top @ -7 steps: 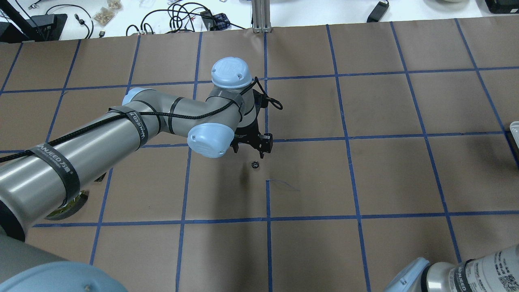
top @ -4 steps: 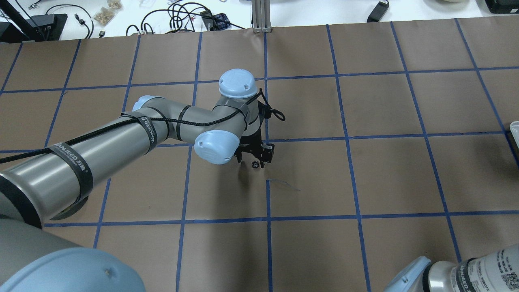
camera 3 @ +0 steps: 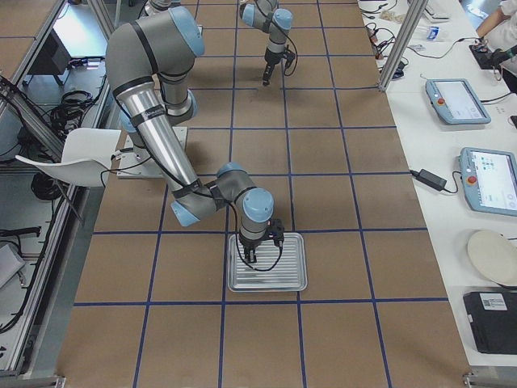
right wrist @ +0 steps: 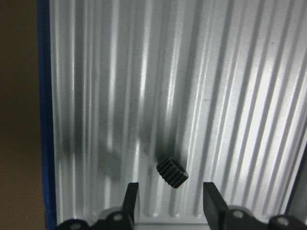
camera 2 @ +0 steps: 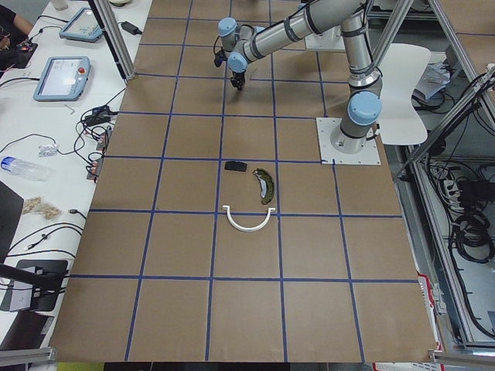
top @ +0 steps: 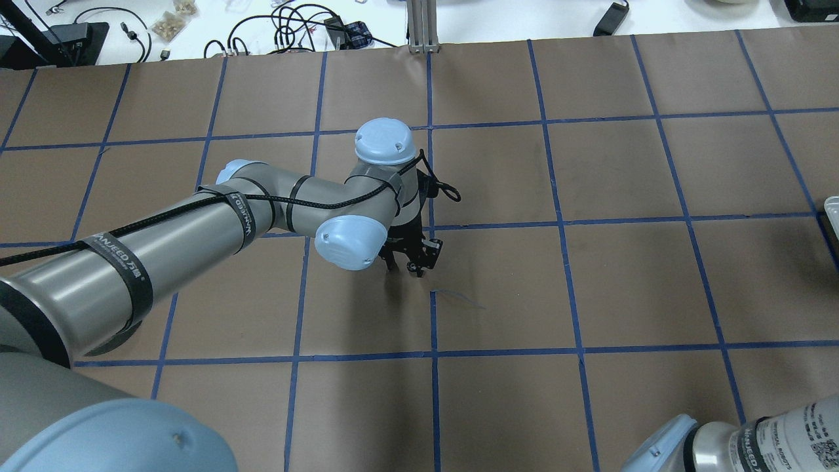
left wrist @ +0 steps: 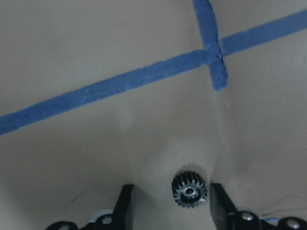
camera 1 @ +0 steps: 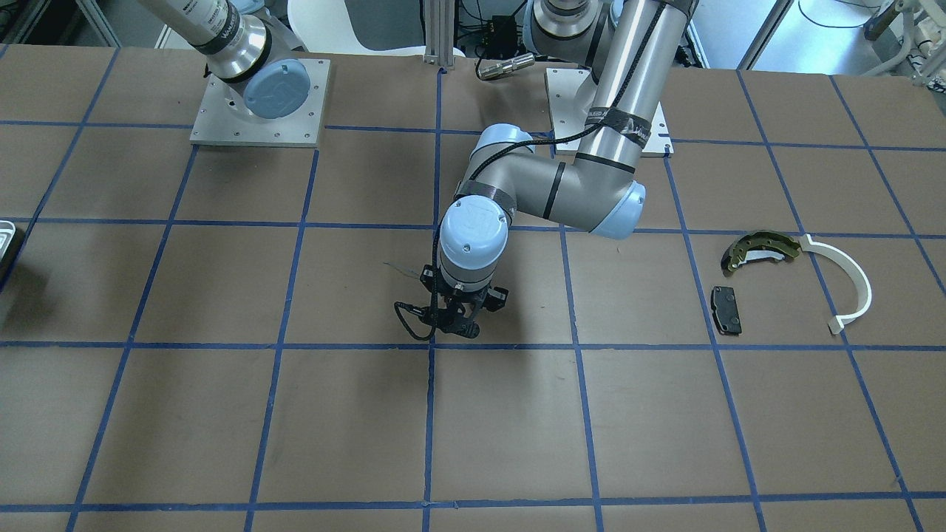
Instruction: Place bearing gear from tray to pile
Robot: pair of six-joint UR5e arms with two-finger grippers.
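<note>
- The bearing gear [left wrist: 190,191] is lying flat on the brown paper of the table [top: 623,295], at the lower centre of the left wrist view, with its toothed rim and centre hole facing up.
- The left gripper [top: 407,263] is hanging straight down over it near the middle of the overhead view. Its fingers [left wrist: 125,206] are standing wide apart, one on each side of the gear. Paper is showing on both sides, so they are gripping nothing.
- A crossing of blue tape [left wrist: 213,52] is lying above the gear in the upper right of the wrist view.
- The pile [camera 1: 783,277] is sitting well apart from the gear, at the right of the front-facing view: an olive-gold brake shoe [camera 1: 761,247], a white arc strip [camera 1: 850,284] just right of it, and a black pad [camera 1: 726,309] below the shoe.
- The tray [camera 3: 295,284] is lying in the lower centre of the exterior right view, a ribbed silvery pan.
- The right gripper [right wrist: 171,194] is hovering over the tray with its fingers spread and holding nothing.
- A ribbed black piece [right wrist: 172,172] is resting on the tray floor between those fingers. It is possibly another toothed part lying on its side.
</note>
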